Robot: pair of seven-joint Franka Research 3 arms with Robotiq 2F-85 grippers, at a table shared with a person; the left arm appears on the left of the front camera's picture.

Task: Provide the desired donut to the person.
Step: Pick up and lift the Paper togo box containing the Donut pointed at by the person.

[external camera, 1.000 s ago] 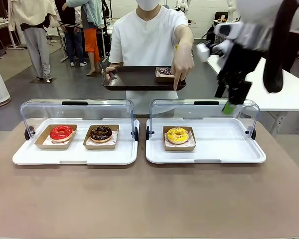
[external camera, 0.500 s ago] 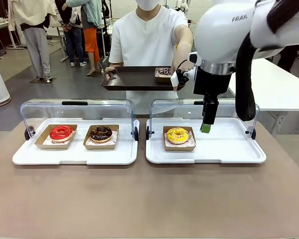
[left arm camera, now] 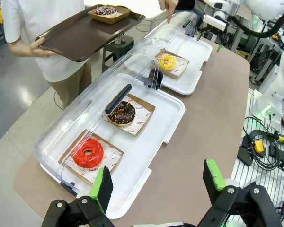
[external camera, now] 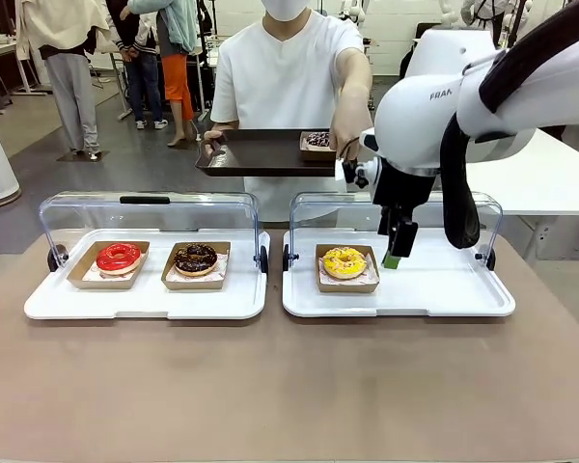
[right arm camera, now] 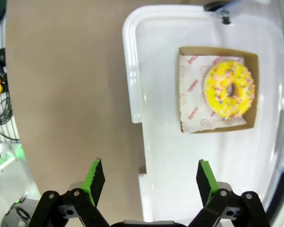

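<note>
1. Yellow-iced and sprinkled, the donut lies in a paper-lined cardboard box on the right-hand white display tray. The tray's clear lid is tipped back.
2. The person across the surface stretches a hand out above that tray. I take the yellow donut for the wanted one.
3. The right tool hangs low over the tray, just beside the box. In its wrist view the green pads stand wide apart, gripping nothing.
4. The left tool hovers well apart from the yellow donut. It too is spread wide and empty.
5. The donut looks light and soft, and its icing would likely smear or dent under a pinch. I'd leave the pastry alone and grip a wall of the box.
6. Thin card like that will probably buckle if squeezed hard, so it wants a modest grip and a level carry.
7. The person holds a brown serving tray that already bears one boxed chocolate-sprinkled donut. There is bare room beside it.
</note>
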